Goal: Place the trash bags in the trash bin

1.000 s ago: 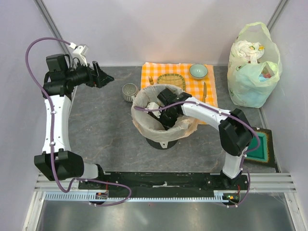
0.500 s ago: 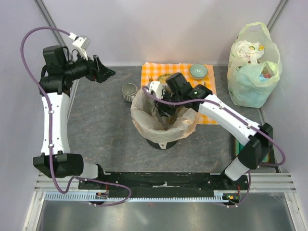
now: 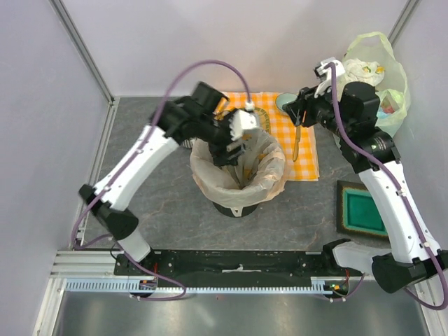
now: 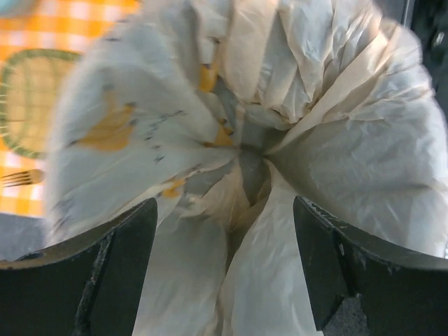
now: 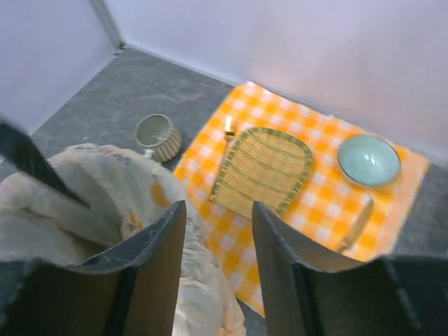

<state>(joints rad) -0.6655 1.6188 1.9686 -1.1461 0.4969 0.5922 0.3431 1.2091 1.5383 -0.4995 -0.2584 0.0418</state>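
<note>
Top external view: the peach bag [image 3: 241,168] sits in the black bin [image 3: 234,208], its rim draped over the bin's edge. Left jaws stand wide open above the bag's mouth, holding nothing. Right jaws, partly open and empty, hang over the checked cloth [image 3: 308,161]. Judged step: seating the bag. The next move calls for pressing its bunched middle down.

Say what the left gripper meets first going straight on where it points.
The crinkled peach bag, directly ahead of the left gripper, between its open fingers; depth unclear, but it looks close.
</note>
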